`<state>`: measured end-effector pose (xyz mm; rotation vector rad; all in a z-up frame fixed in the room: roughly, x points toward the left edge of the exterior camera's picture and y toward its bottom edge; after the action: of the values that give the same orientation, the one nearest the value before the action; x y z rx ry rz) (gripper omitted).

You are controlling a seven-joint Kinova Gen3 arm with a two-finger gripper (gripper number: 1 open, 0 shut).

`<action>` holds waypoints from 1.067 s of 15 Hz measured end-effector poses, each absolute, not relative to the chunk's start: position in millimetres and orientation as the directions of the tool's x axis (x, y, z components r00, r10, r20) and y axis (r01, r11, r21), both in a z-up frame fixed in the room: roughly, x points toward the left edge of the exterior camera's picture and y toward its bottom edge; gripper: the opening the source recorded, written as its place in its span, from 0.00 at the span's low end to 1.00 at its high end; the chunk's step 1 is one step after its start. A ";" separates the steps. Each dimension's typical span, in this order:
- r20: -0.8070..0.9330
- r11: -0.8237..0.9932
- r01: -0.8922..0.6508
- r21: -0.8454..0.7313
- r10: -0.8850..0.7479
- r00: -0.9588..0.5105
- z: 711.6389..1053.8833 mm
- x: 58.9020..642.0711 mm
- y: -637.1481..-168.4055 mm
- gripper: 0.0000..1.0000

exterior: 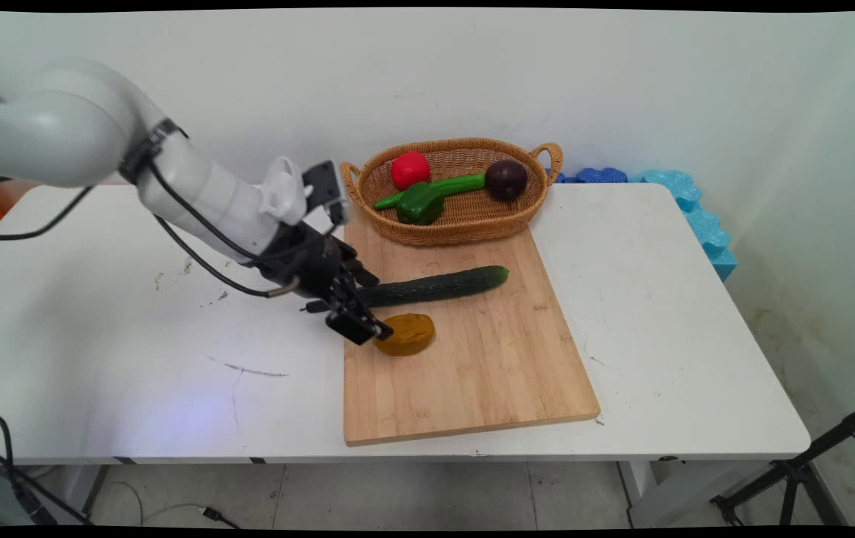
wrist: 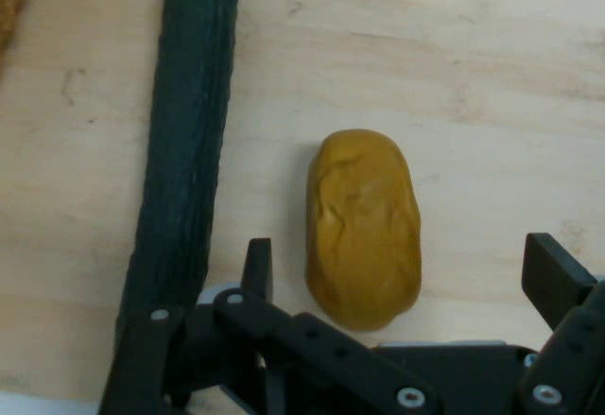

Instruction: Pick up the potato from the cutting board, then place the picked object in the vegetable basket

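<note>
1. On the cutting board (exterior: 472,373), the gripper (wrist: 402,278) hangs low with its fingers (wrist: 257,268) spread wide, holding nothing.
2. Between them lies a brown potato (wrist: 364,228).
3. Just beside it lies a cucumber (exterior: 439,285).
4. Behind, a basket (exterior: 465,220) holds vegetables.

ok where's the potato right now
The potato lies on the cutting board, near its left edge, just in front of the cucumber, between the open claw fingers.
</note>
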<state>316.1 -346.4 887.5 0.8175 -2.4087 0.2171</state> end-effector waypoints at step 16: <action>0.542 0.847 -0.531 0.006 -0.449 -0.710 850.8 292.0 -362.3 0.00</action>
<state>292.0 -362.3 850.8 0.7157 -2.4811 0.2027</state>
